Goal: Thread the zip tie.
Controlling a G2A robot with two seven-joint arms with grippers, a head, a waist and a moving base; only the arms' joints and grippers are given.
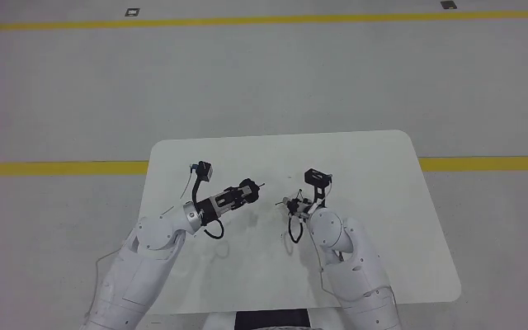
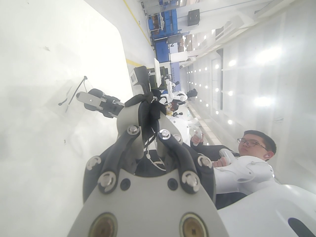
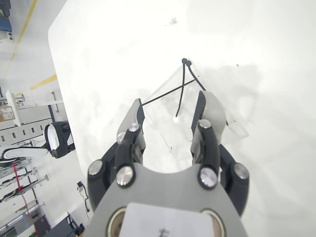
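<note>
Right end effector [image 3: 170, 98] hangs wide open, gripping nothing — its fingers [image 3: 140, 114] straddle black zip ties [image 3: 182, 87] crossed on a clear plastic packet [image 3: 165, 117] on the table [image 3: 123, 38]. Left end effector [image 1: 252, 190] hovers nearby, pinched shut — whether it holds anything cannot be told.

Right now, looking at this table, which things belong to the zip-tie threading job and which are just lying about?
For the job:
- black zip ties, crossed
- right gripper, its fingers open on either side of the ties

Lying about:
- clear plastic piece under the ties
- small scrap farther off on the table
</note>
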